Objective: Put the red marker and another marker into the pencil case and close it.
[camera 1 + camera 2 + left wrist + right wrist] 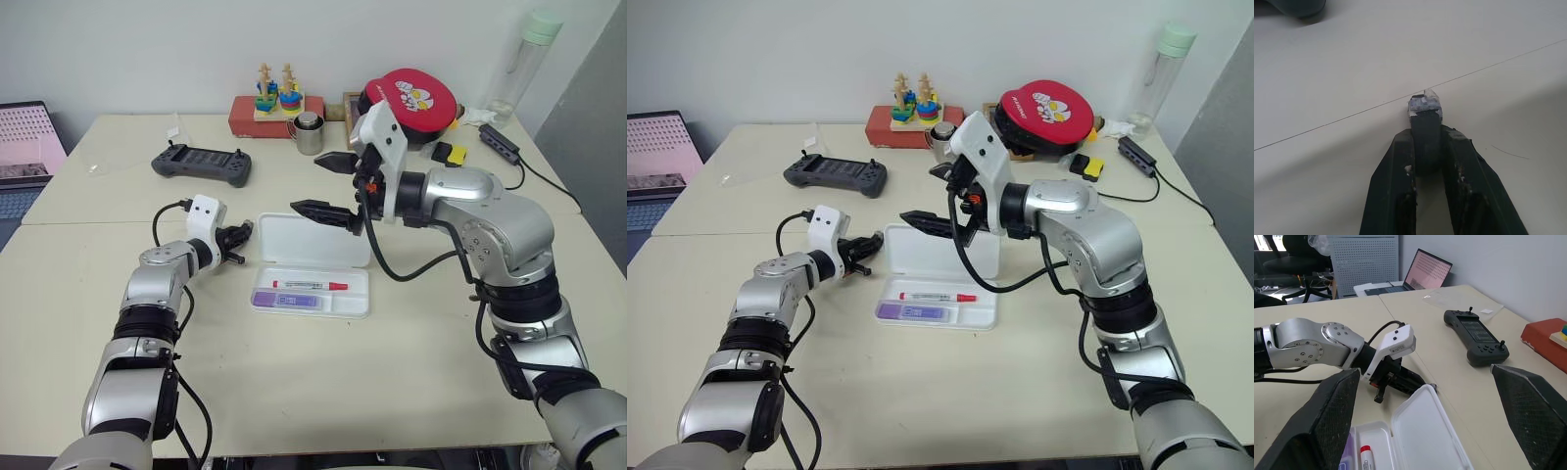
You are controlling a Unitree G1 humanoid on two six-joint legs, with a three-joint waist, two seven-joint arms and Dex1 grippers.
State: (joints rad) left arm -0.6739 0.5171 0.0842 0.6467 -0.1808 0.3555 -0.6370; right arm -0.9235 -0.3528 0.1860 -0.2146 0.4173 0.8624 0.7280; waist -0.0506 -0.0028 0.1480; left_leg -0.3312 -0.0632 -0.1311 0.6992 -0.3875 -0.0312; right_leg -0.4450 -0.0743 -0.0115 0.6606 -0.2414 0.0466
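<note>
Two cream tabletop (411,372) sections butt together along a thin seam. Plain white wall (196,49) behind. Office chair (1295,254) and perforated grey panel (1364,259) beyond.

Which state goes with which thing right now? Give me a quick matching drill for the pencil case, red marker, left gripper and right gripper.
Things:
1. pencil case
2. red marker
3. left gripper
4. right gripper

States:
A. fingers spread wide, raised above the case lid
B. lid standing open
C. shut, beside the lid's left edge
D. lying in the tray, next to the purple highlighter

Pairs: 1-B, 2-D, 3-C, 4-A
</note>
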